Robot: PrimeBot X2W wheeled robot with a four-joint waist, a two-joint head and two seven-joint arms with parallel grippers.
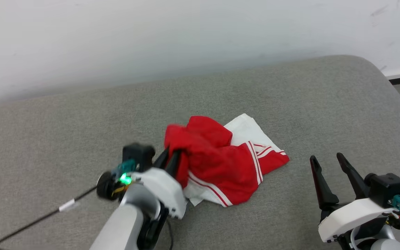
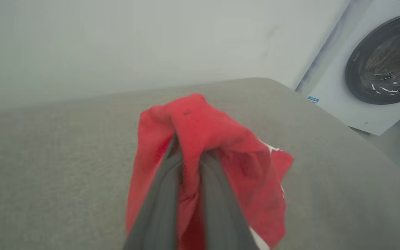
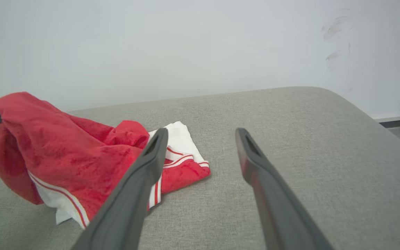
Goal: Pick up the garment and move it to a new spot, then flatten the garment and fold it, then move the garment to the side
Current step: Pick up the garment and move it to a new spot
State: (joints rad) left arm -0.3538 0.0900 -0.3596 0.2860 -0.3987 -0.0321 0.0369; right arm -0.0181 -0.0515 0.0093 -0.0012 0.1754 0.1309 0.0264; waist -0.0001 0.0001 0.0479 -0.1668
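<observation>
Black-fingered left gripper (image 1: 173, 152), 7 o'clock in head view: jaws narrow, pinched on a raised fold of the red short-sleeved T-shirt (image 1: 221, 163) with white sleeves and striped trim. At 4 o'clock, right gripper (image 1: 326, 158): jaws wide, holding nothing, apart from the cloth. Shirt lies crumpled at centre of the grey fabric cushion (image 1: 290, 104), left edge lifted, white sleeve toward 1 o'clock. White wall (image 1: 186, 34) behind. White front-loading washing machine (image 2: 377, 69) at 2 o'clock in left wrist view.
</observation>
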